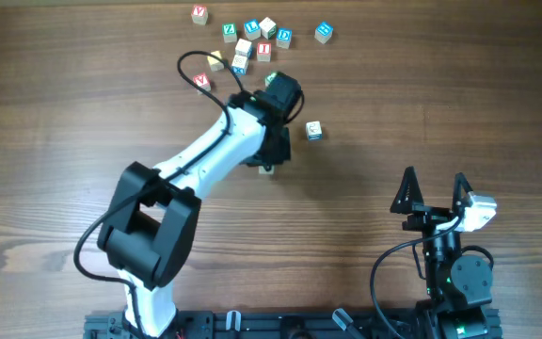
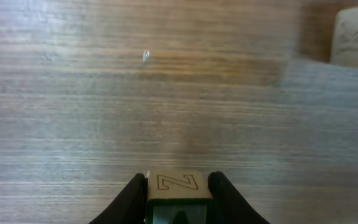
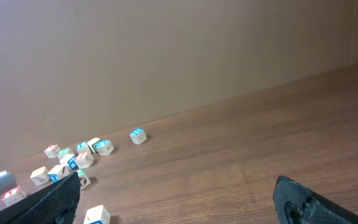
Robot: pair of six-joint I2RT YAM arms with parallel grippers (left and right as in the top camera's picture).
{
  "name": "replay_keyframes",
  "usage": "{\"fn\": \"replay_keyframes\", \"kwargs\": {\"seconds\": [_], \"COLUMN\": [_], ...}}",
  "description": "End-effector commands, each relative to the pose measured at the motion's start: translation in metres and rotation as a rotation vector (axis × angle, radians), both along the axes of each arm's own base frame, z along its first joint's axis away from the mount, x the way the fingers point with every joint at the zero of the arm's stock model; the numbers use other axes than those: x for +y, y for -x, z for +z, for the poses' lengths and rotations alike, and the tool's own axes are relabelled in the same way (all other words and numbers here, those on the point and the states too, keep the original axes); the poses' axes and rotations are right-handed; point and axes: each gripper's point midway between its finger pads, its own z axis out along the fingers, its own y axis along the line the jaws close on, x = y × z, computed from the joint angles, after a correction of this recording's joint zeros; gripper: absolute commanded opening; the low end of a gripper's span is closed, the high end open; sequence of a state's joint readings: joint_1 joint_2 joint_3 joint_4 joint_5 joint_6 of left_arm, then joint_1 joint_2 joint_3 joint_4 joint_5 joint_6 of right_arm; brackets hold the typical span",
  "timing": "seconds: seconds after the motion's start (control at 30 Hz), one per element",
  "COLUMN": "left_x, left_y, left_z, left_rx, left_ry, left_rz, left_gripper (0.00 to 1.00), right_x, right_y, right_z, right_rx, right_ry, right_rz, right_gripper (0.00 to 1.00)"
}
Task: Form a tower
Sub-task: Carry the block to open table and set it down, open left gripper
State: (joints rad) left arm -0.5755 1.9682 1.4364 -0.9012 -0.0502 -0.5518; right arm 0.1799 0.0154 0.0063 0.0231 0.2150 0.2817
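The left gripper (image 2: 178,180) is closed on a wooden cube with the letter Z (image 2: 179,183) on its top face. Both black fingers (image 2: 132,200) press against the sides of the Z cube, so the jaws stand only one cube wide. I cannot tell whether this cube rests on the table (image 1: 459,104) or hangs just above it. No tower stands; loose letter cubes lie ahead of this gripper and a little to its left, well apart from its fingers. One single cube (image 1: 314,130) sits nearer, to the right of the left gripper. The right gripper (image 1: 433,193) is far from the loose cubes, which lie ahead of it and to its left. Its jaws are wide apart with nothing between them.
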Motion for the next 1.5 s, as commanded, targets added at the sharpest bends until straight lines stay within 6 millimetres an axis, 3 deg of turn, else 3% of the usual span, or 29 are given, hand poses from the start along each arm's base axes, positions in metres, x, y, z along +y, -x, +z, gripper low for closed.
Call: {"fn": "replay_keyframes", "kwargs": {"seconds": [0.0,0.13,0.33,0.6,0.73,0.77,0.87,1.03,1.1,1.17,1.2,1.3,1.37,1.4,1.47], "left_x": [0.007,0.007,0.011,0.015,0.016,0.016,0.014,0.014,0.015,0.015,0.015,0.017,0.026,0.026,0.027], "left_y": [0.009,0.002,-0.009,-0.002,-0.001,-0.001,0.001,0.005,0.004,0.004,0.004,0.0,-0.019,-0.031,-0.065], "left_z": [-0.014,-0.028,-0.026,-0.036,-0.036,-0.036,-0.037,-0.038,-0.038,-0.038,-0.038,-0.037,-0.028,-0.019,0.019], "left_rx": [-0.011,-0.063,-0.119,-0.1,-0.095,-0.094,-0.082,-0.063,-0.07,-0.07,-0.07,-0.092,-0.163,-0.186,-0.253], "left_ry": [-0.041,-0.026,-0.054,-0.068,-0.071,-0.072,-0.061,-0.054,-0.063,-0.062,-0.063,-0.073,-0.107,-0.097,-0.064], "left_rz": [0.029,0.034,0.044,0.043,0.042,0.042,0.039,0.036,0.037,0.037,0.038,0.042,0.065,0.062,0.081], "left_gripper": [0.26,0.26,0.27,0.27,0.33,0.42,0.52,0.44,0.33,0.31,0.33,0.61,0.69,0.7,0.71], "right_x": [-0.003,-0.003,-0.003,-0.003,-0.003,-0.003,-0.003,-0.003,-0.003,-0.003,-0.003,-0.003,-0.003,-0.003,-0.003], "right_y": [0.0,0.0,0.0,0.0,0.0,0.0,0.0,0.0,0.0,0.0,0.0,0.0,0.0,0.0,0.0], "right_z": [0.002,0.002,0.002,0.002,0.002,0.002,0.002,0.002,0.002,0.002,0.002,0.002,0.002,0.002,0.002], "right_rx": [-0.007,-0.007,-0.007,-0.007,-0.007,-0.007,-0.007,-0.007,-0.007,-0.007,-0.007,-0.007,-0.007,-0.007,-0.007], "right_ry": [0.015,0.015,0.015,0.015,0.015,0.015,0.015,0.015,0.015,0.015,0.015,0.015,0.015,0.015,0.015], "right_rz": [-0.018,-0.018,-0.018,-0.018,-0.018,-0.018,-0.018,-0.018,-0.018,-0.018,-0.018,-0.018,-0.018,-0.018,-0.018], "right_gripper": [1.0,1.0,1.0,1.0,1.0,1.0,1.0,1.0,1.0,1.0,1.0,1.0,1.0,1.0,1.0]}}
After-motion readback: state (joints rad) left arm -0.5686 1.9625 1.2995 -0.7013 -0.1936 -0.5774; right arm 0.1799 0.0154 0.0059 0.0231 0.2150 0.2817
